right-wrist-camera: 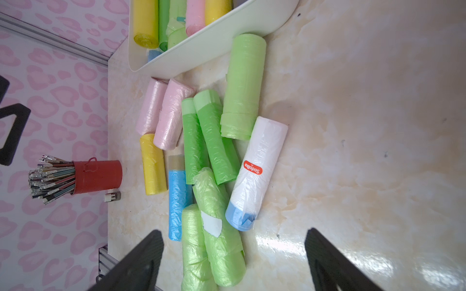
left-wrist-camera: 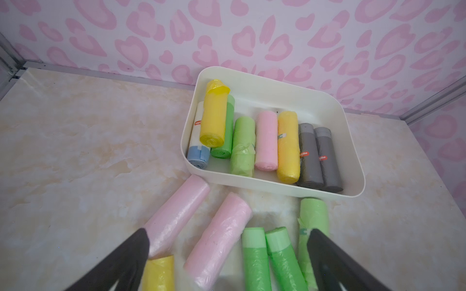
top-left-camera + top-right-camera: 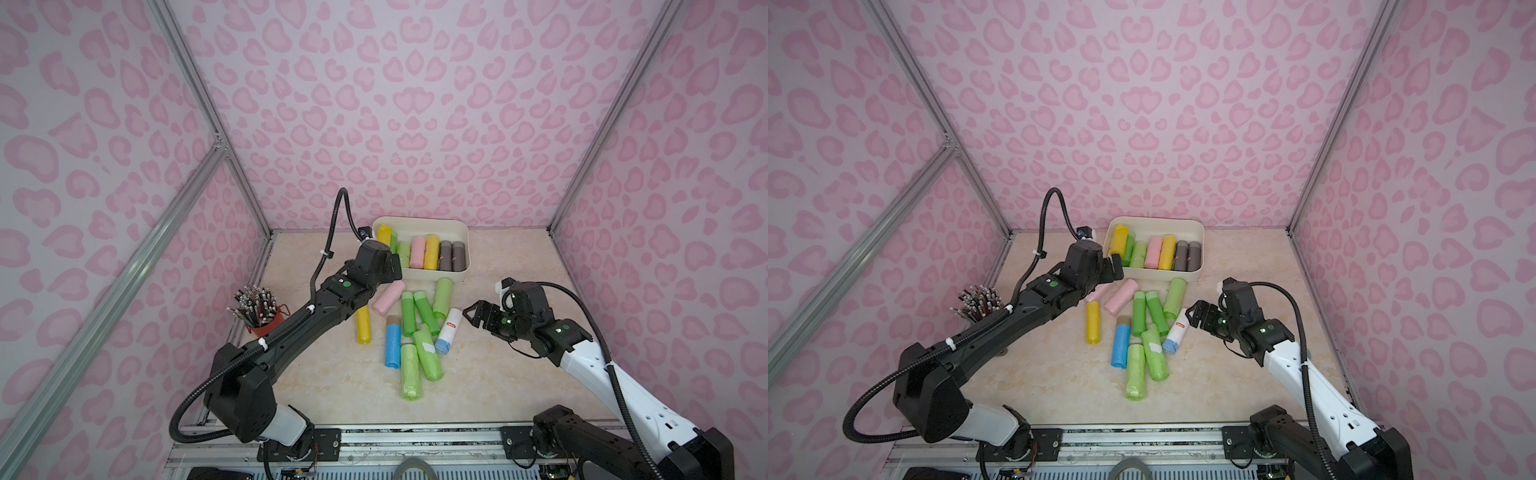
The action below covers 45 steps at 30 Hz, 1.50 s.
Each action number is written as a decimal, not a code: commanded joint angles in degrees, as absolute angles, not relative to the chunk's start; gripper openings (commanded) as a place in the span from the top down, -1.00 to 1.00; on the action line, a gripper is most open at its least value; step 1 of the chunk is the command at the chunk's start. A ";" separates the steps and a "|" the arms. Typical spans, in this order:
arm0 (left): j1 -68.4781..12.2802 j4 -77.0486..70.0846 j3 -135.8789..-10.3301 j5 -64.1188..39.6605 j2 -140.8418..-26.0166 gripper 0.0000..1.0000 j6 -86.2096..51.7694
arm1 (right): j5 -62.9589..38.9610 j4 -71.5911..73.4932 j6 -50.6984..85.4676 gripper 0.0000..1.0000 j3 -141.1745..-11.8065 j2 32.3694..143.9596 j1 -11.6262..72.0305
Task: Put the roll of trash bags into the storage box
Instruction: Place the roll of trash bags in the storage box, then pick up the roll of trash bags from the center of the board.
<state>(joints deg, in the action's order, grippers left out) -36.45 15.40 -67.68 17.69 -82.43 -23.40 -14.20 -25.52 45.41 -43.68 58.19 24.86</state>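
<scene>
The cream storage box sits at the back of the worktop, with a row of rolls inside. Just in front of it, loose rolls of trash bags lie scattered. The left end effector hovers released above a pink roll near the box. The right end effector, also spread wide and empty, is just beside a white roll.
</scene>
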 commanded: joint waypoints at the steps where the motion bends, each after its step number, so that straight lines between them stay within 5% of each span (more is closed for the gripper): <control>1: -36.59 13.47 -61.00 19.06 -76.20 -1.00 -27.27 | -14.44 -24.97 45.18 -0.79 -43.19 57.84 25.18; 14: -32.97 12.71 -43.26 1.21 -54.15 -1.00 -34.39 | -12.44 -20.65 46.25 -0.79 -42.53 61.02 32.40; 25: -32.78 7.92 -36.21 -1.19 -45.62 -0.99 -38.96 | -12.02 -16.81 49.71 -0.80 -40.70 65.09 39.69; 29: -32.78 6.89 -36.04 -3.74 -46.48 -0.99 -38.61 | -13.21 -17.70 48.88 -0.97 -43.13 70.45 42.59; 40: -32.71 7.12 -37.88 -4.66 -49.03 -0.99 -37.27 | -8.60 -17.51 48.53 -0.81 -45.80 79.17 47.83; 45: -32.74 7.65 -38.04 -4.77 -48.59 -0.99 -38.47 | -6.60 -19.50 47.63 -0.55 -47.03 81.94 49.09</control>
<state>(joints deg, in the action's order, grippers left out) -32.73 9.28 -37.39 -4.38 -48.93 -37.87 -8.80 -17.82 48.47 -46.76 80.82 48.80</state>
